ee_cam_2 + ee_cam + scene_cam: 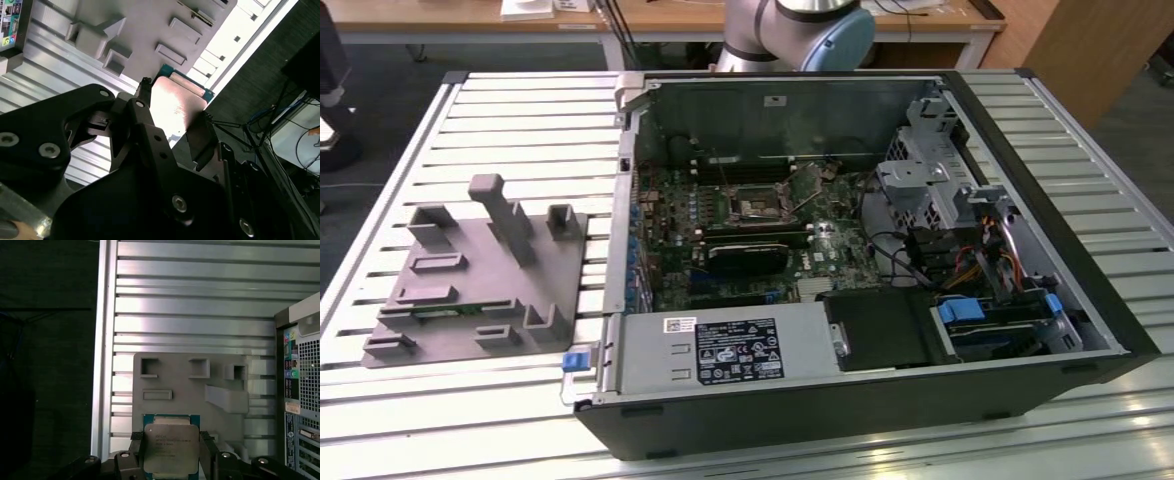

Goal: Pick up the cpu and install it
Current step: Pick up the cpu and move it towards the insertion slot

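Since the cpu is thin, light and stiff, and probably delicate underneath, I judge it best taken by two opposite edges; this is how it sits now; the end effector is closed on it edge to edge, over the grey tray on the slatted tabletop; both wrist views show this grip; the exterior view shows the open computer case and its dark square socket, with the tray at nine o'clock from the case.
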Motion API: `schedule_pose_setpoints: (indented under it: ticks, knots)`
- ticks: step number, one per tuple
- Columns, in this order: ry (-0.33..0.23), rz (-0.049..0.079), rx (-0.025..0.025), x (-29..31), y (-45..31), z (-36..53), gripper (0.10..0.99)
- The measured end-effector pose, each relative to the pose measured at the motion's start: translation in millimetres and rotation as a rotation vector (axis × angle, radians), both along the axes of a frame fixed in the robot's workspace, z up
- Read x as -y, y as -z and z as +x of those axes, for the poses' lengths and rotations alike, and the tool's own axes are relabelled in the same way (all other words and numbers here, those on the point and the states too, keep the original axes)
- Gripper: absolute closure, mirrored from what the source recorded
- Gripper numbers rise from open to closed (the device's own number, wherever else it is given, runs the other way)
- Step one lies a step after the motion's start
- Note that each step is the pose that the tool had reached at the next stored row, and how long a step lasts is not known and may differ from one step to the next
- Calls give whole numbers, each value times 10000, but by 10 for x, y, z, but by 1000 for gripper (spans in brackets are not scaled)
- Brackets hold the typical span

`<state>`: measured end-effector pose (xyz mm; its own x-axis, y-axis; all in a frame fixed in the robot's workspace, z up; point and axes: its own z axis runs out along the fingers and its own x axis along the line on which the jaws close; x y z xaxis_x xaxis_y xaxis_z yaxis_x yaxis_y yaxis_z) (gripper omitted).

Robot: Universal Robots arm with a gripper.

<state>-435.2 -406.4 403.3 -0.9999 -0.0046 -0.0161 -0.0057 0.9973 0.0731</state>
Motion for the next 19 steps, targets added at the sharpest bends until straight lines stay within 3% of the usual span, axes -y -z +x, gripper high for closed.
schedule_pose_setpoints:
  ticks: [19]
  knots:
    - [1, -1, -10, -1, 10, 434, 553]
